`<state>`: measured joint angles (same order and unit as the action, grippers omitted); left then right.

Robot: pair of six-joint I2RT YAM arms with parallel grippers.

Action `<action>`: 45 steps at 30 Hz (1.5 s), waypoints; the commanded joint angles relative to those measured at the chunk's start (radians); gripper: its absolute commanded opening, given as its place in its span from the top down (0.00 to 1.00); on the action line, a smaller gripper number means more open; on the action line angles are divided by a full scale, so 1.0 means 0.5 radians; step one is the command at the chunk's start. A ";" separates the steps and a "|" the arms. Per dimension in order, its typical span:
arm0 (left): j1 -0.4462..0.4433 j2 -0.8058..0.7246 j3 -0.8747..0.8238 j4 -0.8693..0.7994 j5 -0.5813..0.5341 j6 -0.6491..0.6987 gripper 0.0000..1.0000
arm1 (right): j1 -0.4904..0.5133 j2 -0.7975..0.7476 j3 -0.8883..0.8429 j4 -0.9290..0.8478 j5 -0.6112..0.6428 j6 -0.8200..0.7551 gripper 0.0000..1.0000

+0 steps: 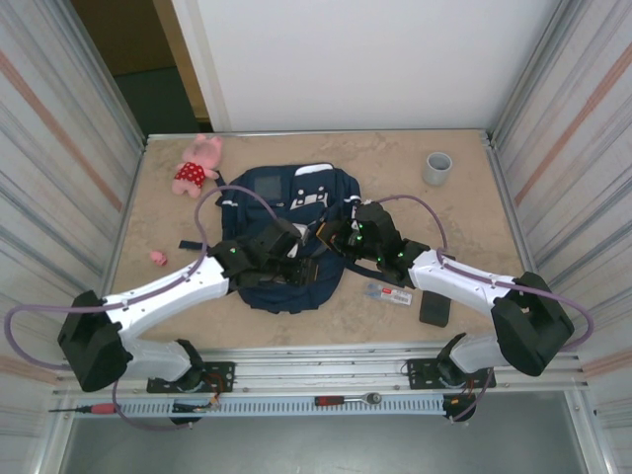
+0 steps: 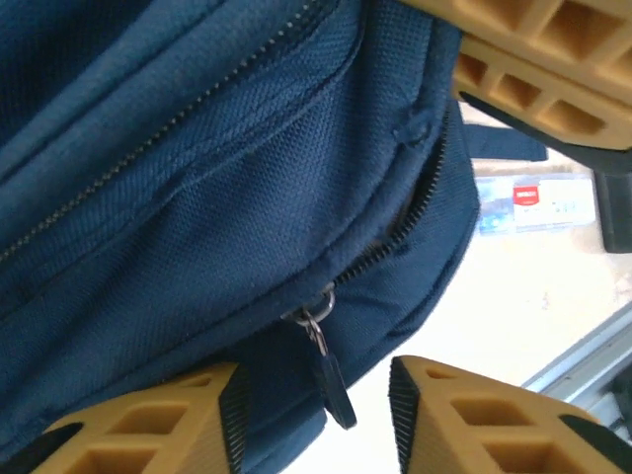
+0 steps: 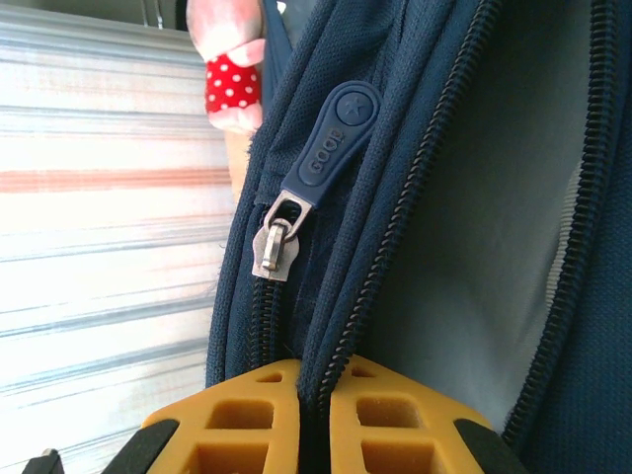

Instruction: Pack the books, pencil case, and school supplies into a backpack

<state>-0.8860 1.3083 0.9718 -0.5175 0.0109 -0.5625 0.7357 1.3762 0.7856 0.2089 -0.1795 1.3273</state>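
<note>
Navy backpack (image 1: 286, 193), interior partly seen. Right gripper (image 3: 314, 385) clamped on its zipper-edge fabric. Left gripper (image 2: 314, 407) part-open, zipper pull (image 2: 334, 390) loose between fingers. Red-label pack (image 2: 538, 202) uncovered.

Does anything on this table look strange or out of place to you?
A pink plush toy lies at the far left of the table, beside the backpack, odd among school things. A small pink piece lies apart from it near the left edge; what it is I cannot tell. Nothing looks spilled.
</note>
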 commanded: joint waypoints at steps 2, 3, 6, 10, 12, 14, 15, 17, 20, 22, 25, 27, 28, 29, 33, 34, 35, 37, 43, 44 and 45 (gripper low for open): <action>-0.014 0.102 0.095 0.072 -0.130 -0.007 0.77 | 0.020 0.003 0.089 0.064 0.018 -0.058 0.94; -0.013 0.110 0.096 0.052 -0.158 -0.011 0.83 | 0.018 -0.006 0.088 0.053 0.016 -0.059 0.94; -0.002 0.079 0.061 0.029 -0.199 0.003 0.97 | -0.002 -0.027 0.089 0.010 0.003 -0.075 0.94; 0.042 0.002 -0.038 0.005 -0.155 0.027 1.00 | -0.081 -0.072 0.040 -0.030 -0.054 -0.071 0.93; 0.077 -0.046 -0.087 -0.027 -0.142 0.047 1.00 | -0.145 -0.117 0.010 -0.080 -0.071 -0.083 0.93; 0.120 -0.114 -0.141 -0.031 -0.127 0.067 1.00 | -0.228 -0.161 -0.017 -0.141 -0.104 -0.103 0.93; 0.140 -0.146 -0.167 -0.033 -0.127 0.074 1.00 | -0.263 -0.179 -0.027 -0.166 -0.118 -0.115 0.93; 0.169 -0.211 -0.221 -0.013 -0.117 0.084 1.00 | -0.324 -0.217 -0.045 -0.216 -0.135 -0.142 0.93; 0.183 -0.254 -0.274 0.100 -0.029 0.134 1.00 | -0.379 -0.250 -0.052 -0.279 -0.172 -0.158 0.91; 0.183 -0.261 -0.291 0.209 0.049 0.176 1.00 | -0.363 -0.263 -0.040 -0.303 -0.166 -0.157 0.81; 0.183 -0.256 -0.308 0.417 0.179 0.205 1.00 | -0.237 -0.268 -0.001 -0.384 -0.064 -0.128 0.53; 0.183 -0.241 -0.308 0.533 0.252 0.211 1.00 | -0.132 -0.256 -0.019 -0.372 0.013 -0.060 0.41; 0.183 -0.237 -0.308 0.583 0.296 0.218 1.00 | -0.079 -0.250 -0.053 -0.325 0.049 0.000 0.39; 0.183 -0.231 -0.303 0.627 0.324 0.223 1.00 | -0.028 -0.240 -0.098 -0.252 0.085 0.067 0.38; 0.183 -0.211 -0.294 0.689 0.381 0.237 1.00 | 0.076 -0.170 -0.199 -0.019 0.189 0.235 0.38; 0.183 -0.208 -0.296 0.694 0.399 0.244 1.00 | 0.085 -0.145 -0.183 0.002 0.196 0.234 0.38; 0.183 -0.208 -0.303 0.698 0.415 0.247 1.00 | 0.086 -0.113 -0.160 0.014 0.187 0.229 0.39; 0.183 -0.213 -0.310 0.689 0.434 0.262 1.00 | 0.081 -0.053 -0.117 0.049 0.166 0.209 0.45; 0.213 -0.272 -0.320 0.521 0.272 0.284 1.00 | -0.039 0.053 -0.079 0.106 -0.006 0.122 0.85; 0.244 -0.284 -0.329 0.488 0.264 0.283 1.00 | -0.078 0.036 -0.091 0.095 -0.044 0.103 0.87; 0.297 -0.307 -0.356 0.456 0.266 0.268 1.00 | -0.134 0.005 -0.107 0.062 -0.092 0.077 0.90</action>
<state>-0.7765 1.2068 0.8078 -0.2829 0.1638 -0.4484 0.7273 1.3884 0.7238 0.2340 -0.1974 1.4033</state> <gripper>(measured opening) 0.064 0.121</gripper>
